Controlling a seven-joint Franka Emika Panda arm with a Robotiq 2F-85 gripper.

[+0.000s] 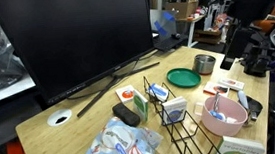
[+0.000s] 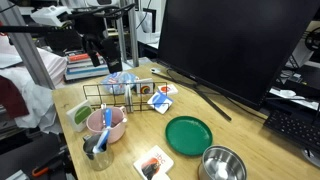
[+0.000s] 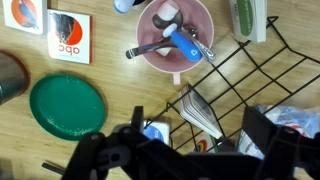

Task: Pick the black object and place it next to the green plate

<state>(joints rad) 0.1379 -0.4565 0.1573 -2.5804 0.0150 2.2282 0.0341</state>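
The black object [image 1: 126, 114] lies on the wooden table between the monitor's stand and the wire rack; I cannot make it out in the wrist view. The green plate [image 1: 184, 78] lies flat near the metal cup and also shows in an exterior view [image 2: 188, 133] and in the wrist view [image 3: 67, 105]. My gripper [image 3: 197, 126] is open and empty. It hangs high above the wire rack and pink bowl side of the table [image 1: 235, 40] [image 2: 100, 55], well away from the black object.
A black wire rack [image 1: 176, 119] holding cards stands mid-table beside a pink bowl [image 3: 176, 40] with utensils. A metal cup [image 1: 206, 64], printed cards [image 3: 68, 38], a crumpled plastic bag [image 1: 118, 144] and a big black monitor [image 1: 74, 37] crowd the table.
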